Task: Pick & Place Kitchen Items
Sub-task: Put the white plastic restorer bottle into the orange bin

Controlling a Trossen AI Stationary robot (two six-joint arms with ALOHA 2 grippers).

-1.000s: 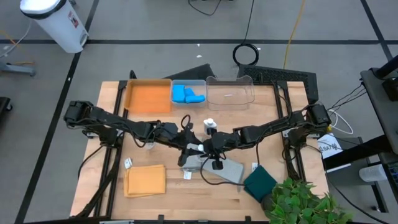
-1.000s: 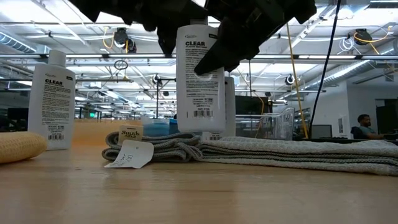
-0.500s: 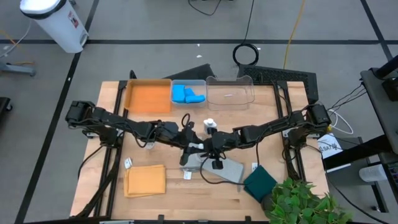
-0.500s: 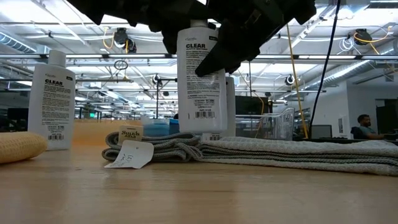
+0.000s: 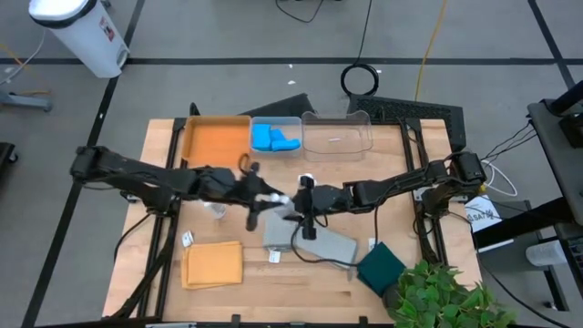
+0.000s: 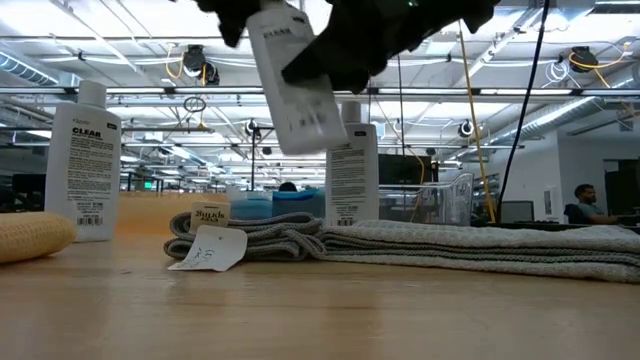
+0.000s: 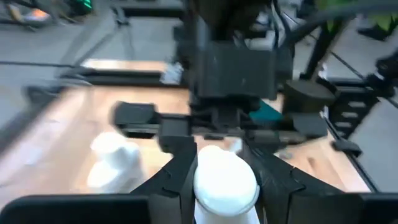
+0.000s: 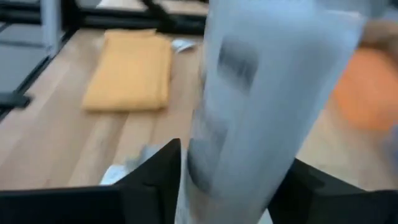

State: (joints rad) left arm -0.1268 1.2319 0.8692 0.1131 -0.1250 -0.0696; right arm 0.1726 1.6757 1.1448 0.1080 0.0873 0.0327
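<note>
My left gripper (image 5: 267, 201) is shut on a white capped bottle (image 6: 290, 85), lifted above the grey folded cloth (image 5: 314, 244). My right gripper (image 5: 303, 211) is open. Its fingers stand on either side of the bottle's body (image 8: 261, 93), which shows blurred between them. A second bottle (image 5: 307, 182) stands upright on the table behind the grey cloth. A third bottle (image 6: 88, 160) stands at the left. The orange cloth (image 5: 212, 264) and the dark green cloth (image 5: 380, 264) lie flat near the front edge. Blue sponges (image 5: 273, 138) lie in a clear bin. My left gripper pinches the bottle's cap end (image 7: 225, 180) between its two fingers (image 7: 183, 165). It comes at the bottle from the table's left. The bottle is lifted clear and tilted, its top toward the left and its bottom (image 6: 318, 135) lower, toward the right.
An orange tray (image 5: 217, 141) and an empty clear bin (image 5: 337, 137) stand along the far edge beside the sponge bin. A green plant (image 5: 437, 296) overhangs the front right corner. Paper tags lie by the cloths (image 6: 205, 250).
My left gripper has gone up and toward the table's left edge with the bottle. The bottle stood upright just above the grey cloth. It is now higher and tipped, its top toward the left. My right gripper has stayed about where it was.
</note>
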